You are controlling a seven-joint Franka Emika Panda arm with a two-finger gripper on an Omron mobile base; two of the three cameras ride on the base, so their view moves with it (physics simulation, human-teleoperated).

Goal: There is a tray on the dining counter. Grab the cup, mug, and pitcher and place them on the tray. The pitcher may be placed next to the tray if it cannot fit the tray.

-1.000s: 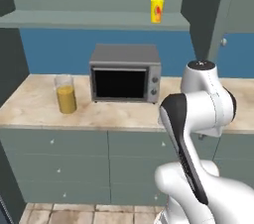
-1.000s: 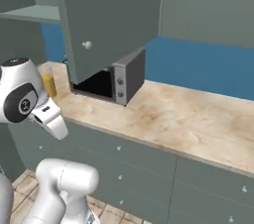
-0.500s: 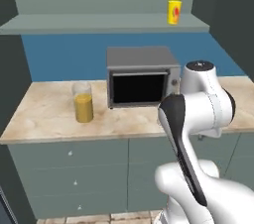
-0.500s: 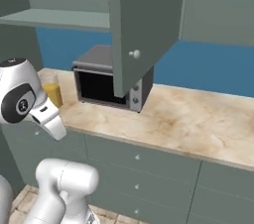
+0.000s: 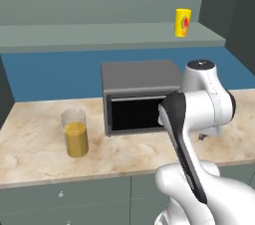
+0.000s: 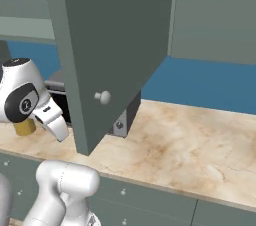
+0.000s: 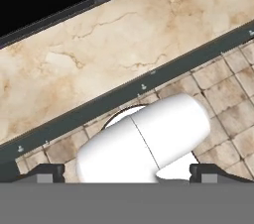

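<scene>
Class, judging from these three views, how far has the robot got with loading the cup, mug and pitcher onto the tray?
Done: nothing visible yet. The pitcher stands on the marbled counter left of the microwave, and the cup sits on the shelf above.

In hand: nothing; the gripper has its jaws open and empty over the counter edge.

Left: every pick and placement.

I see the pitcher [image 5: 75, 139], a tall clear glass cylinder with orange-yellow liquid in its lower half, standing upright on the marbled table just left of the microwave [image 5: 141, 97]. The cup [image 5: 182, 22], small, bright yellow with a red-orange mark, stands upright on the shelf [image 5: 104, 36] above, well apart from the pitcher
</scene>
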